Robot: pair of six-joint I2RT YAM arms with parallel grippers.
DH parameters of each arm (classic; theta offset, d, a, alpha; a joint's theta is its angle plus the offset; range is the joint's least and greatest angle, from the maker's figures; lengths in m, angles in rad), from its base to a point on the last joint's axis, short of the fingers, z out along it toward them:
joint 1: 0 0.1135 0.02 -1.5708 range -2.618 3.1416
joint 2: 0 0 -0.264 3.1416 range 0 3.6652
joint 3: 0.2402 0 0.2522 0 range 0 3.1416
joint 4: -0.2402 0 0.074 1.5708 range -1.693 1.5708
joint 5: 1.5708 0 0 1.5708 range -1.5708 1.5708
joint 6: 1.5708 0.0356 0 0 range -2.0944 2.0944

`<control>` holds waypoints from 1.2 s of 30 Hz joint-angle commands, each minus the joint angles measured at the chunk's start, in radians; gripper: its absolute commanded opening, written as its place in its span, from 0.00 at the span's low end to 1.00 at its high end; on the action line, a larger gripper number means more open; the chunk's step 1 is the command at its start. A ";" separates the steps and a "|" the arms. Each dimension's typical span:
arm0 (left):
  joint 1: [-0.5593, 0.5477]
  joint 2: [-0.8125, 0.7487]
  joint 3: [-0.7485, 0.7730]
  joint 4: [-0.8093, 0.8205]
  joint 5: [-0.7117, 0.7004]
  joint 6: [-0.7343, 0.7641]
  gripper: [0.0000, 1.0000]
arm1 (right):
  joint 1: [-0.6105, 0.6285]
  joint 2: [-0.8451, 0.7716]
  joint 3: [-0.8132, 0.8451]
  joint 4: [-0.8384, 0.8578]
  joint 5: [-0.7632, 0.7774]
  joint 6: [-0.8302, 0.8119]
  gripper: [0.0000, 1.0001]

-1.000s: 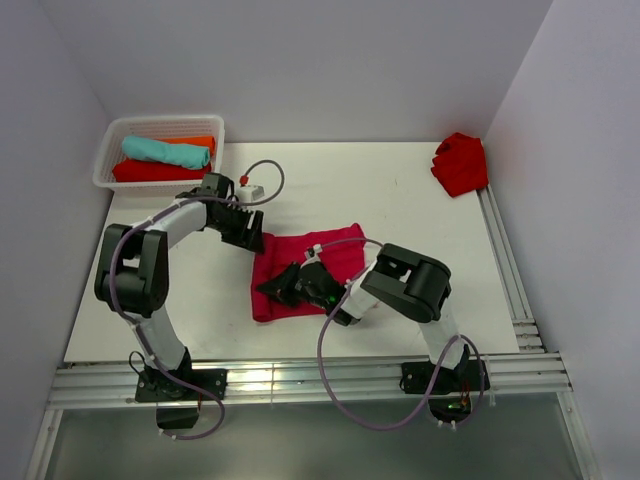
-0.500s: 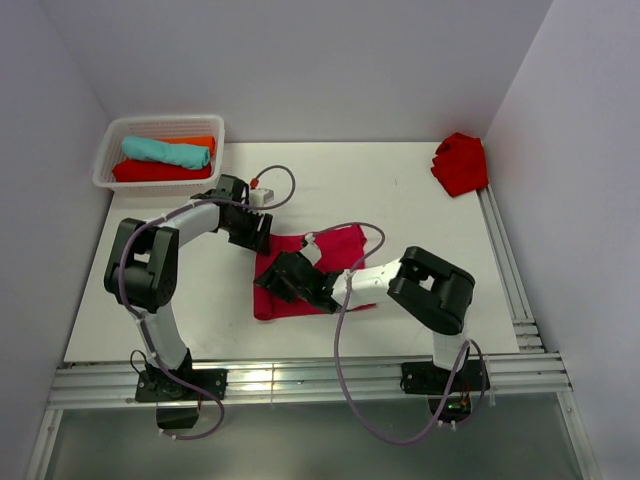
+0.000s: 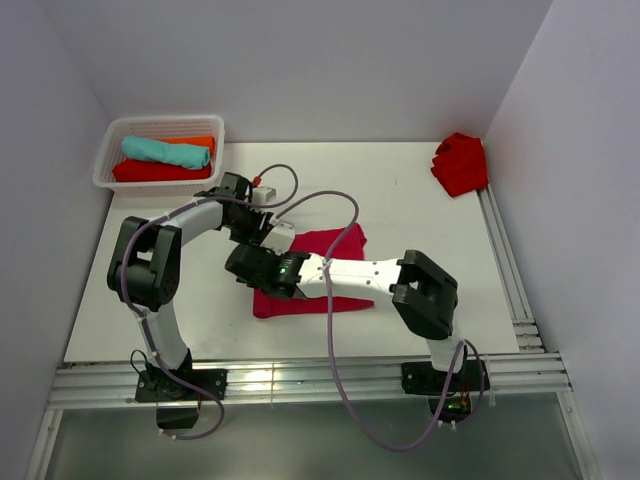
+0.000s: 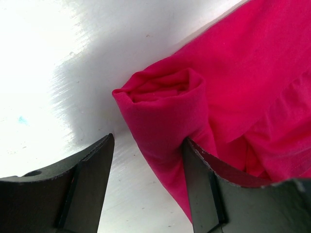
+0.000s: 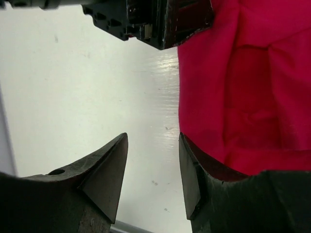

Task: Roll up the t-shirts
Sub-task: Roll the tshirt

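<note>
Desk (image 3: 400, 200): one, white.
Arms: two, both reaching low over mid-desk.
T-shirts: five. Crimson tee (image 3: 340, 245) lies mid-desk, its far-left corner rolled. Red heap (image 3: 460, 162) is at the far right. Teal roll (image 3: 165, 151), orange roll (image 3: 200, 142) and scarlet roll (image 3: 150, 172) are in the basket (image 3: 160, 118).
Left hand (image 4: 148, 141): parted around the rolled corner, unclamped.
Right hand (image 5: 152, 136): parted, holding nothing, at the crimson tee's edge.

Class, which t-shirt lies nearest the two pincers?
The crimson t-shirt mid-table; the rolled ones sit in the basket, and the red one lies bunched far right.
</note>
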 commanded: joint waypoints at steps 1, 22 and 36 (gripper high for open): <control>-0.007 0.027 0.019 0.008 -0.074 0.003 0.63 | 0.010 0.064 0.067 -0.126 0.077 -0.061 0.54; -0.013 0.011 0.071 -0.018 -0.046 0.008 0.66 | 0.012 0.273 0.287 -0.373 0.072 -0.062 0.56; 0.041 -0.147 0.039 0.094 -0.016 -0.051 0.67 | 0.007 0.343 0.356 -0.433 0.028 -0.088 0.57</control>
